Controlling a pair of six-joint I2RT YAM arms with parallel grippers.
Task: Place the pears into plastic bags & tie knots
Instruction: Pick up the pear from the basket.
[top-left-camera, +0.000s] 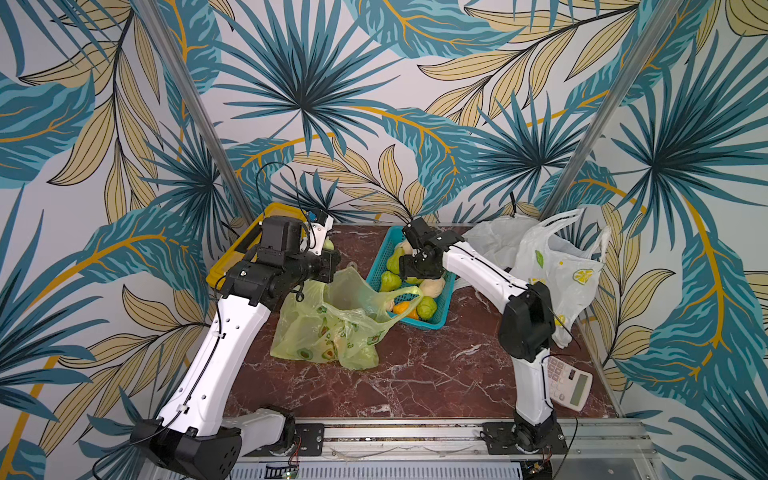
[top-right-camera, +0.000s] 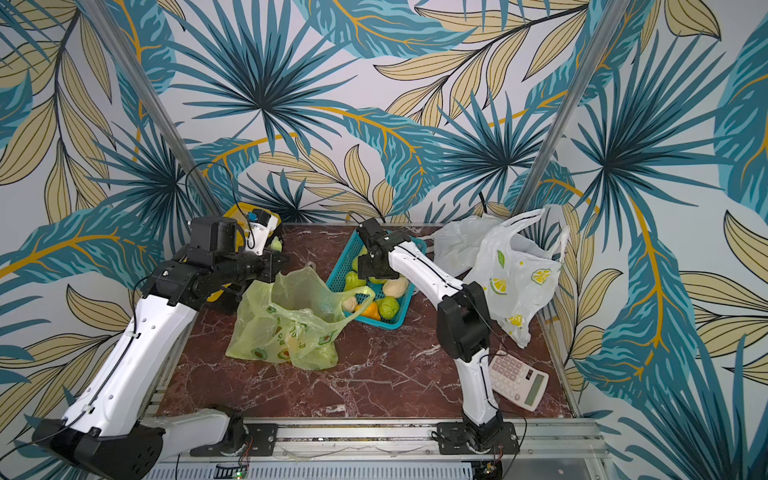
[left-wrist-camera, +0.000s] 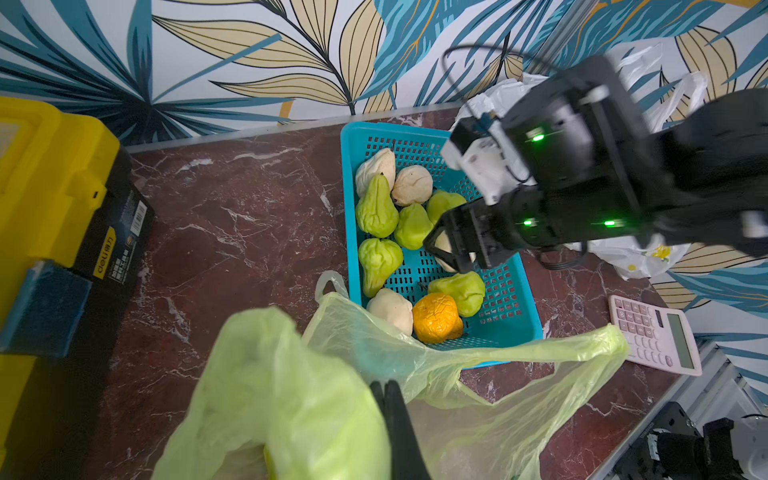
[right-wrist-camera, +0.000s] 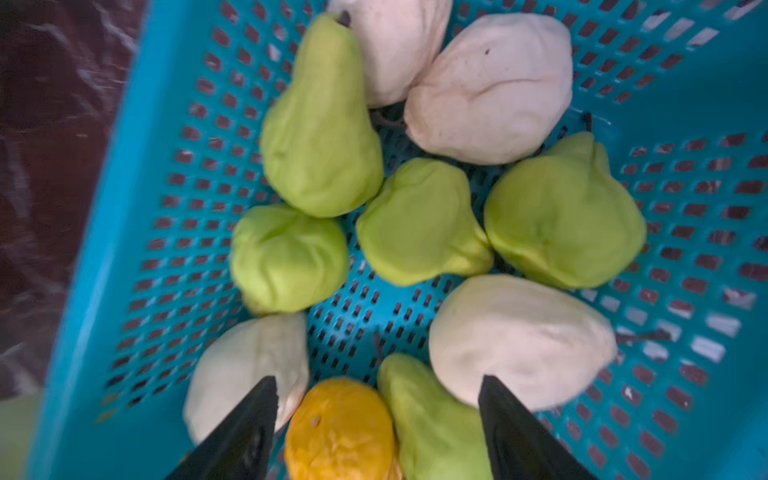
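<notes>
Step in hand, as judged: loading of the pears (right-wrist-camera: 419, 220) into the lime-green bag (top-left-camera: 328, 328); no knot is tied yet.

At the far left of the worktop (top-left-camera: 415, 374) a yellow and black case (left-wrist-camera: 62, 187) is found. Its label reads "deli"; the small print and barcode beside it cannot be read.

The left claw (left-wrist-camera: 384, 384) is seen with jaws together, clamped on the rim of the lime-green bag, by which the mouth is held up and open towards the basket. Avocado prints are noted on this bag, but no wording. Rounded shapes at its bottom are taken to be pears already loaded.

Just beside it, the teal basket (top-left-camera: 432, 324) is found to hold about ten pears: green, cream and one orange.

The right claw (right-wrist-camera: 378, 380) is held low over the middle of the basket with jaws wide apart; nothing is gripped. The orange pear (right-wrist-camera: 340, 428) and a green one lie between the tips in the wrist view.

Next move, as judged: one pear is to be closed upon, lifted clear of its neighbours and carried into the held-open mouth.

Further right, a plain white bag (top-left-camera: 494, 237) and a lemon-print bag (top-left-camera: 557, 266) lie unfilled, without legible text. The calculator (top-left-camera: 569, 384) keys cannot be read
</notes>
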